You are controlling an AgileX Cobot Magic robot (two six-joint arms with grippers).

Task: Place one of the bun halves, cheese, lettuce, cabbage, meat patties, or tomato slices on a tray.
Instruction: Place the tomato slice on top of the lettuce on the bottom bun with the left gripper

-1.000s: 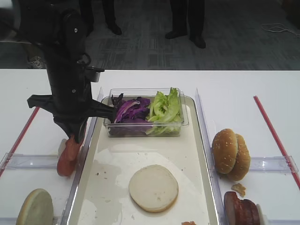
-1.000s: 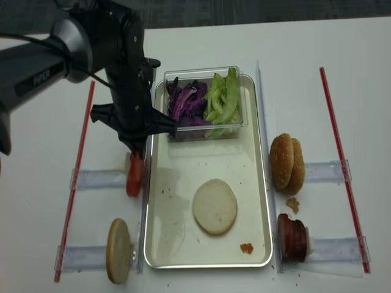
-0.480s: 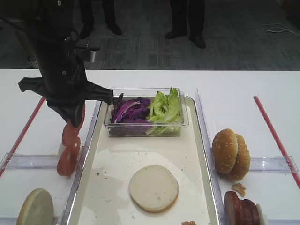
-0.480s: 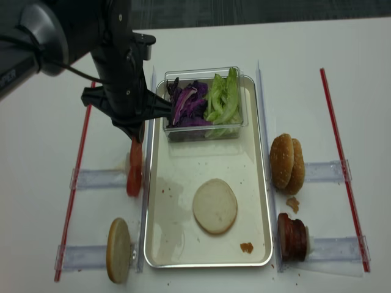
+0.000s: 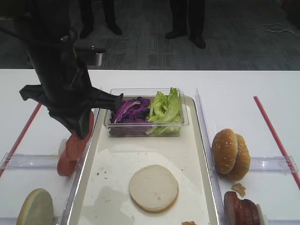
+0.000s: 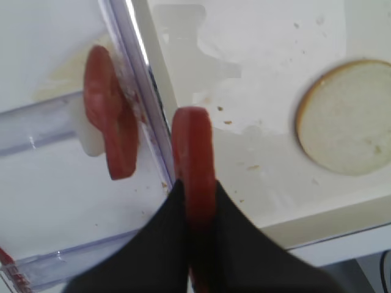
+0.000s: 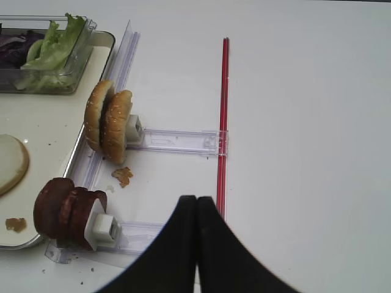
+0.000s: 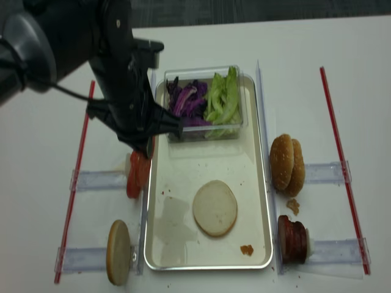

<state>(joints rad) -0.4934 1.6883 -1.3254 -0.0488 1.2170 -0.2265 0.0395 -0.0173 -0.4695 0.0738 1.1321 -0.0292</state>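
Your left pincer [image 6: 194, 210] grips a thin bright-red tomato slice [image 6: 193, 159] edge-up, directly above the left silvery rim of the long cream-white tray [image 6: 156, 91]. Bare tray floor lies to its right, before the pale round bun half [image 6: 345, 116]. Your right pincer [image 7: 196, 213] hangs partly open, holding nothing. The black arm hides the grip from above.

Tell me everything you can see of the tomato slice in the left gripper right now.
The tomato slice is a thin red disc with a glossy face, held edge-on and upright. The left gripper is shut on its upper edge. It hangs above the tray rim's left side, apart from the tomato slices in the holder beside it.
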